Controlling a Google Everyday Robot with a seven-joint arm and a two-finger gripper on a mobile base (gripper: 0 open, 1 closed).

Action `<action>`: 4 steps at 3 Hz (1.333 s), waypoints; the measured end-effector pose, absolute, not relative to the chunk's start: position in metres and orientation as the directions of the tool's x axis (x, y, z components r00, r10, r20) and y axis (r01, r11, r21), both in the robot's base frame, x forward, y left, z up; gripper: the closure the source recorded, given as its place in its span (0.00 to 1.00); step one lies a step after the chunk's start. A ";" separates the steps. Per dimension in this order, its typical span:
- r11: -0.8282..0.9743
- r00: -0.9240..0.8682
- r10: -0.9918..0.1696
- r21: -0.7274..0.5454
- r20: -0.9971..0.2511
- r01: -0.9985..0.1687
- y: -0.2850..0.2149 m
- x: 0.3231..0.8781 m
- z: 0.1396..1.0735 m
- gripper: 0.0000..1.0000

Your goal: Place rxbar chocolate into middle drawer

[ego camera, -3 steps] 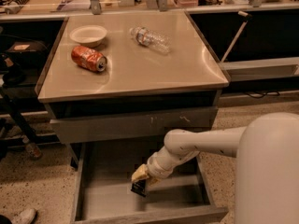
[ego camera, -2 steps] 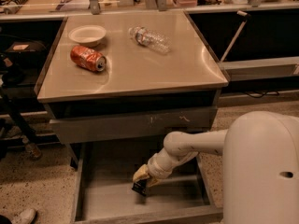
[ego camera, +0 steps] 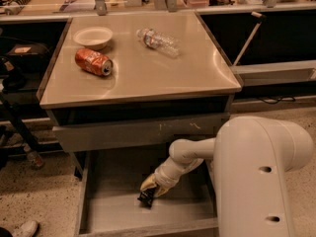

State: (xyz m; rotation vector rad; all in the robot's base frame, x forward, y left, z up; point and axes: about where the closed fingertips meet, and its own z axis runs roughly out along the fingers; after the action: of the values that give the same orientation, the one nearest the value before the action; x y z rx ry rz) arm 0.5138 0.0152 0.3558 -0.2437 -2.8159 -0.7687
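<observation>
The middle drawer is pulled open below the cabinet top, a wide grey tray with a smooth floor and low walls. My gripper reaches down into it at the middle right. The rxbar chocolate, a small black wrapper, sits at the gripper's tip, at or just above the drawer floor. The white arm comes in from the lower right, and its large white shoulder hides the drawer's right side.
On the cabinet top lie a crushed red can, a white bowl and a clear plastic bottle. A taller grey drawer front with pale scratches sits above the open drawer. A white shoe is at the lower left.
The white shoulder has moved slightly left, so it fills more of the lower right. The gripper and the bar stay at about the same spot in the drawer.
</observation>
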 end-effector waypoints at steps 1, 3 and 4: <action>0.850 -0.964 0.103 0.481 0.246 0.214 0.015 0.515 0.355 0.82; 0.850 -0.964 0.103 0.481 0.246 0.214 0.015 0.515 0.355 0.35; 0.850 -0.964 0.103 0.481 0.246 0.214 0.015 0.514 0.355 0.12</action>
State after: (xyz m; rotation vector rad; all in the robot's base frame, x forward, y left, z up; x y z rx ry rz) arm 0.5145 0.0153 0.3551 -0.2444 -2.8158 -0.7686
